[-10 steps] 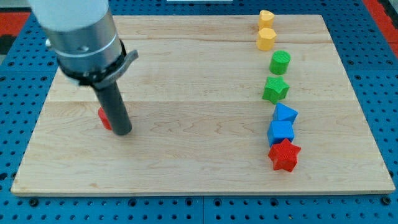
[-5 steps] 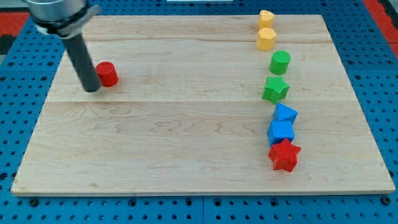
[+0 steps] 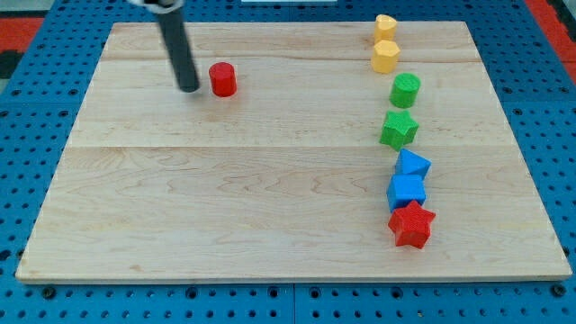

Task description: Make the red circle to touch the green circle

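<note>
Tip placement explains most of what is here: my tip (image 3: 188, 89) sits just to the view's left of the red circle (image 3: 222, 79), near it but with a thin strip of wood showing between the two, so I judge it is not quite touching. That side makes sense — the green circle (image 3: 405, 90) lies well apart toward the view's right, at nearly the same height in the view, so a push from the left would send the red circle straight along the bare upper band of the worktop (image 3: 270, 207). There are no jaws on this rod (nothing to be apart or together, and nothing is clamped); it can only shove. The other blocks run in a rough column down the right side: two yellow blocks (image 3: 385, 43) at the top, touching each other, then the green circle, a green star (image 3: 399, 129) just below it, two blue blocks (image 3: 409, 178) pressed together, and a red star (image 3: 412, 224) at the bottom. Risk, as I judge it, lies in the arrival — the green circle has a yellow block close above and the green star close below, so a push that drifts off line could nudge a neighbour instead.
</note>
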Action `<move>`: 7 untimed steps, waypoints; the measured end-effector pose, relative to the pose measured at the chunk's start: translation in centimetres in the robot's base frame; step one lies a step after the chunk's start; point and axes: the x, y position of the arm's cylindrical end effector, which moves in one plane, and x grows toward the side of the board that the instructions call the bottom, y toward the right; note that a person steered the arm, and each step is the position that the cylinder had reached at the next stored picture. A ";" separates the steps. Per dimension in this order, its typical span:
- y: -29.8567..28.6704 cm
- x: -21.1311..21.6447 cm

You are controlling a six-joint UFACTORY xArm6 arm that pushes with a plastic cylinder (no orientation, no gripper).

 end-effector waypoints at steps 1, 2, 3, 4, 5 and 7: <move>4.6 -1.1; 8.6 -1.2; 12.5 -1.2; 9.7 -2.3; 12.7 -3.7; 13.9 -3.4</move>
